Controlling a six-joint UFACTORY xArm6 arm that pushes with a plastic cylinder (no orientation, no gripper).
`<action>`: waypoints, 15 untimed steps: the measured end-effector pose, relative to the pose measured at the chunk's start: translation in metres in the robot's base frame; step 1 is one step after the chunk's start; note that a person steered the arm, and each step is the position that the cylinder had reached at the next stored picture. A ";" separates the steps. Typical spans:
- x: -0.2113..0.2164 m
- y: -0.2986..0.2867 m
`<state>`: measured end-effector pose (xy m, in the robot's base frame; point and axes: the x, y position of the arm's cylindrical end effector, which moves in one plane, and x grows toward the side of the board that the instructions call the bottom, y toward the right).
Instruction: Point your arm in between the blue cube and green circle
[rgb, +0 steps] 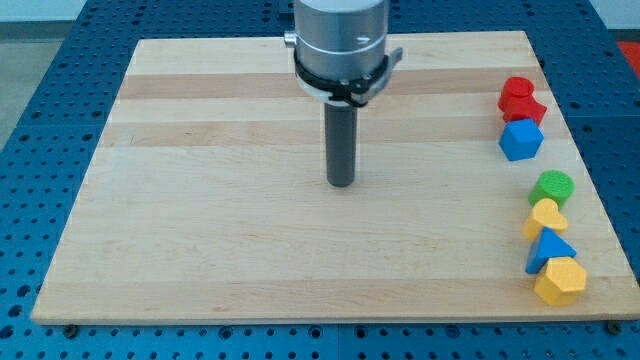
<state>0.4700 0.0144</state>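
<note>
The blue cube (520, 140) sits near the board's right edge, just below two red blocks. The green circle (553, 186) lies a little below and right of it, with a small gap between them. My tip (341, 183) rests on the board near the middle, far to the left of both blocks and roughly level with the green circle. It touches no block.
Two red blocks (520, 100) sit at the upper right above the blue cube. Below the green circle lie a yellow heart-like block (546, 216), a blue triangle (549, 249) and a yellow hexagon (560, 281). The wooden board (200, 200) lies on a blue pegboard table.
</note>
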 end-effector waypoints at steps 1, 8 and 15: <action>0.012 0.021; 0.013 0.115; -0.005 0.161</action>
<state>0.4653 0.1752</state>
